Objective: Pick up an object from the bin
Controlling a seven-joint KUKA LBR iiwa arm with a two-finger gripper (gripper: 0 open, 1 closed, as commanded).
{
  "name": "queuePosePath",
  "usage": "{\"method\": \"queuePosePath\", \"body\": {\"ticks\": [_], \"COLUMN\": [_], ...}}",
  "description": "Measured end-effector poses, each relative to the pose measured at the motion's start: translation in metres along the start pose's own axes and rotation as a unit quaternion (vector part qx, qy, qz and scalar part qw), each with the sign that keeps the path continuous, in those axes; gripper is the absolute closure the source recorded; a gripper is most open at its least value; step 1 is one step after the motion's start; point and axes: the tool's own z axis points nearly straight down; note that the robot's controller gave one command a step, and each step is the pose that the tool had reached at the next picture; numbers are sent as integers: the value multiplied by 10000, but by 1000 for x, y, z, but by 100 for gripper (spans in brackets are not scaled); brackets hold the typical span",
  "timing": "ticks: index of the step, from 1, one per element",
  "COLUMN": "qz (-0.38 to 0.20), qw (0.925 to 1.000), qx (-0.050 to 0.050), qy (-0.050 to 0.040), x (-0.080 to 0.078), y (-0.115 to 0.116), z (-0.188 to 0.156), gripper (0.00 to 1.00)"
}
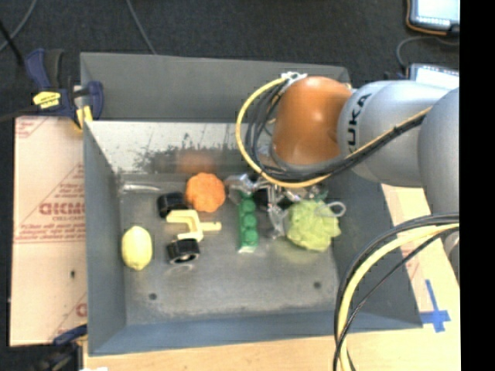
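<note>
Bin (104, 207): grey sheet metal, matt, back wall speckled and scuffed. Orange ball (205, 192), centre: dull, slightly rough skin. Yellow lemon (137, 247), lower left: smooth, plastic look. Green studded block (247, 222): knobbly plastic. Pale green lump (313, 224), right of centre: fuzzy, cloth- or sponge-like, matt. Cream piece (188, 222) with black wheels: smooth plastic. Orange wrist cover (309, 122): glossy. Arm shell (394, 130): smooth satin grey.
</note>
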Motion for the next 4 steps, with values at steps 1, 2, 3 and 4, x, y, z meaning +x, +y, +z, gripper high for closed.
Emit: {"method": "queuePosePath", "body": {"ticks": [1,2,3,4], "qz": [438,7,10,13], "qw": [9990,10000,10000,10000], "qx": [-9,12,12,11], "qy": [-17,-61,-61,-64], "x": [4,-4,-4,-4], "y": [2,0,0,0], "z": [-1,-4,-4,-5], "gripper": [0,100,100,100]}}
